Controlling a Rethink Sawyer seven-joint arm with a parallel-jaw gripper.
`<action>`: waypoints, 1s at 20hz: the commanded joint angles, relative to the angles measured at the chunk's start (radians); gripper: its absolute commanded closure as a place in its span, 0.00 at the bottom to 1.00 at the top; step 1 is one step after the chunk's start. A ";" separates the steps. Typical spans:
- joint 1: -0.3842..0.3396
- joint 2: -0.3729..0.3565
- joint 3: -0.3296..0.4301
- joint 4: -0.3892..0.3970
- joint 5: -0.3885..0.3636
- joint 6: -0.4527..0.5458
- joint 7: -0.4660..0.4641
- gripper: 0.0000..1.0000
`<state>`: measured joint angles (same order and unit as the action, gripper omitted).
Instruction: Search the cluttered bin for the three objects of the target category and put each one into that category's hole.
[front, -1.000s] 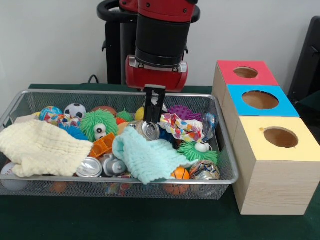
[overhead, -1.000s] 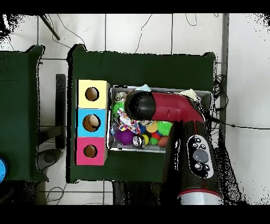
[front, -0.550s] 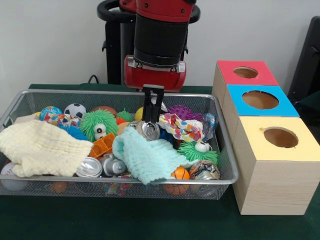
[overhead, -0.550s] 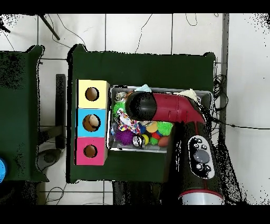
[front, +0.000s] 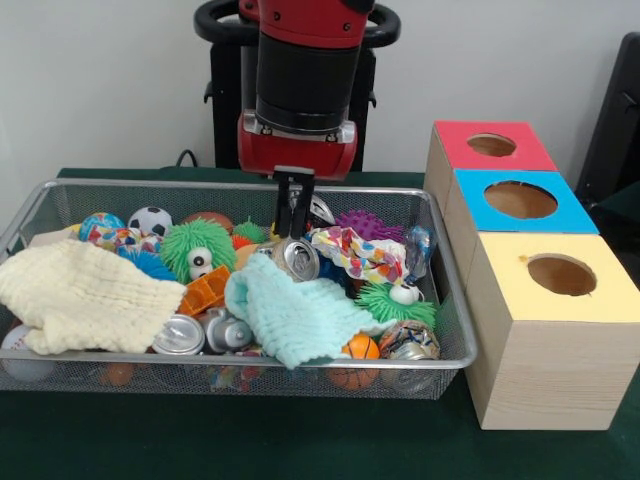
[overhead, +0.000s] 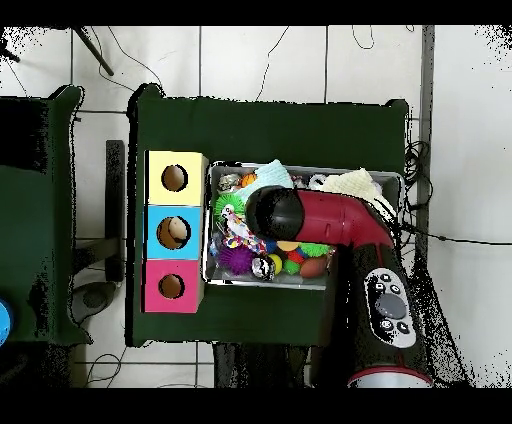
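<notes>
The gripper (front: 294, 222) hangs just above a silver can (front: 299, 258) lying on its side in the middle of the wire bin (front: 455, 330), its round end facing out, propped against a mint cloth (front: 290, 318). From here the fingers look drawn close together with nothing between them, though they are thin and dark and I would not swear to it. Two more cans (front: 205, 333) sit low near the front, beside a cream cloth (front: 80, 295). If it goes for the can, I reckon the round side could roll away, or the mint cloth could get pinched along with it and dragged toward the boxes (front: 545, 340). The overhead view hides the gripper under the arm (overhead: 320, 218)
</notes>
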<state>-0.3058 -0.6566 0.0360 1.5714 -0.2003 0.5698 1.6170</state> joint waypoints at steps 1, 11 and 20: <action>-0.039 -0.010 0.055 0.116 -0.016 -0.078 0.076 1.00; -0.030 0.010 0.052 0.095 -0.019 -0.074 0.083 1.00; -0.014 0.011 0.037 0.102 -0.028 -0.090 0.096 1.00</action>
<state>-0.3210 -0.6572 0.0358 1.6181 -0.2005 0.5497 1.6170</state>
